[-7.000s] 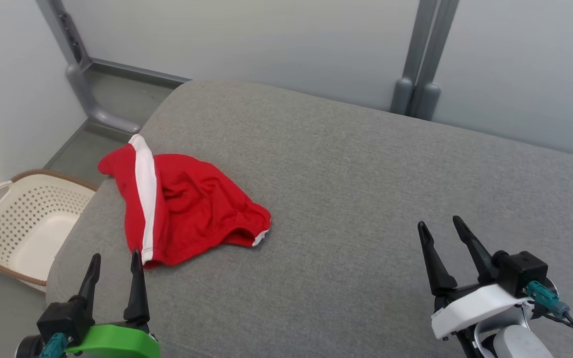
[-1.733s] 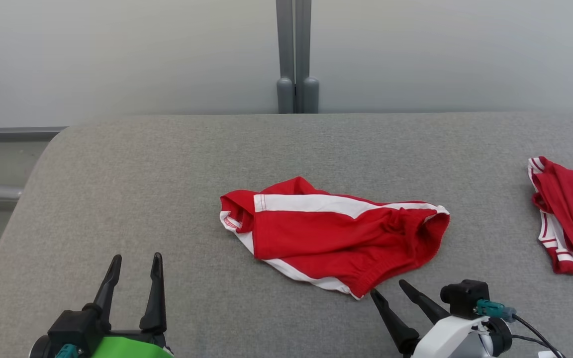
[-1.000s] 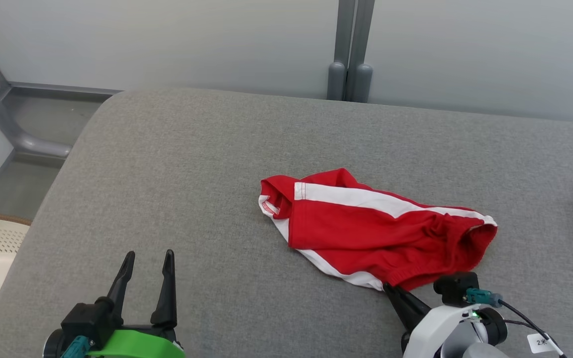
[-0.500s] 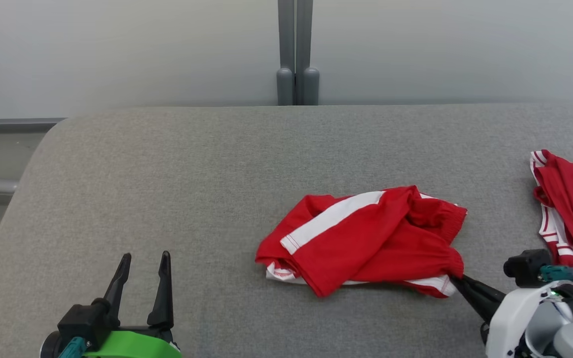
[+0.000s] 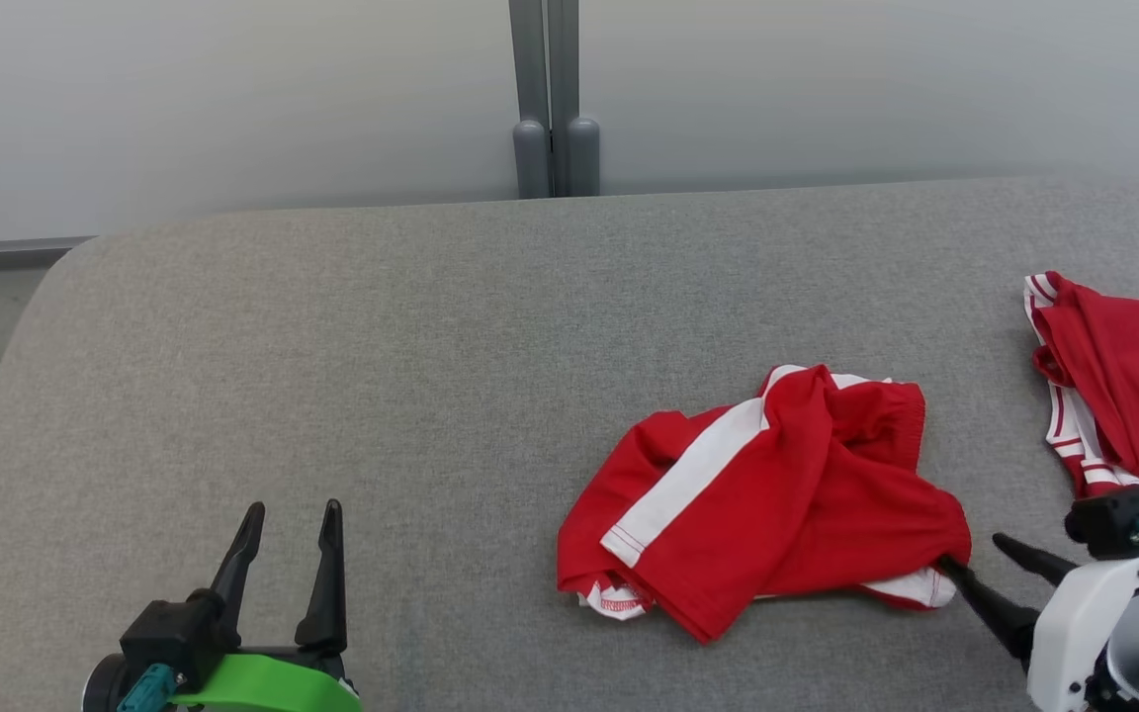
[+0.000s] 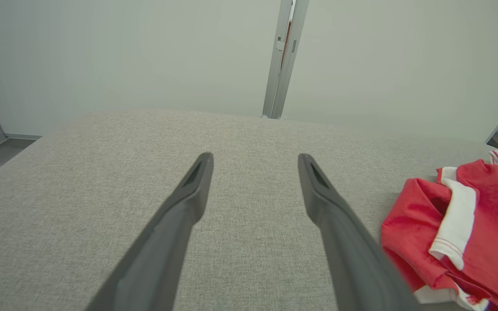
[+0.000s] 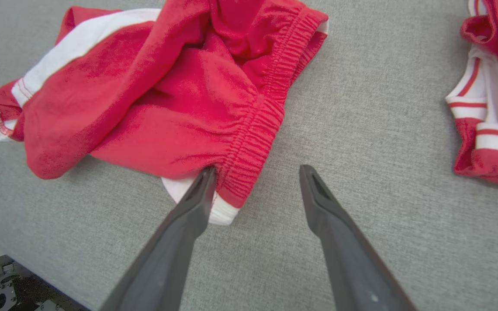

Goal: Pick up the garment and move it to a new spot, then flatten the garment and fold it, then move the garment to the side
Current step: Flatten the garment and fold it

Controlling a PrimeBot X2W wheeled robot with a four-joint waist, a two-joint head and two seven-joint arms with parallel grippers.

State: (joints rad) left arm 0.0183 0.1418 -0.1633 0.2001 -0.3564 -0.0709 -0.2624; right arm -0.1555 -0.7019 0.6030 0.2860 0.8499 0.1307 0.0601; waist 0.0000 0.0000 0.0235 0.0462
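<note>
The garment [image 5: 767,504] is a pair of red shorts with a white side stripe, lying crumpled right of centre on the grey cushion [image 5: 332,346]. My right gripper [image 5: 973,552] stands open at its near right corner. In the right wrist view the right gripper [image 7: 257,172] has one fingertip against the elastic waistband of the garment [image 7: 154,95], and the other is over bare cushion. My left gripper [image 5: 293,509] is open and empty at the lower left, well clear of the cloth. The left wrist view has the left gripper [image 6: 254,157] over bare cushion, with the garment [image 6: 461,233] off to its right.
A second red and white garment [image 5: 1123,386] lies at the cushion's right edge, close to my right arm, and shows as the second garment [image 7: 495,86] in the right wrist view. A grey post [image 5: 550,99] stands against the pale wall behind. The cushion's rounded left edge drops to the floor.
My right gripper has opened and let go of the garment's waistband. Before that it dragged the shorts rightward and bunched them up. The head camera has shifted; the left gripper stays open.
</note>
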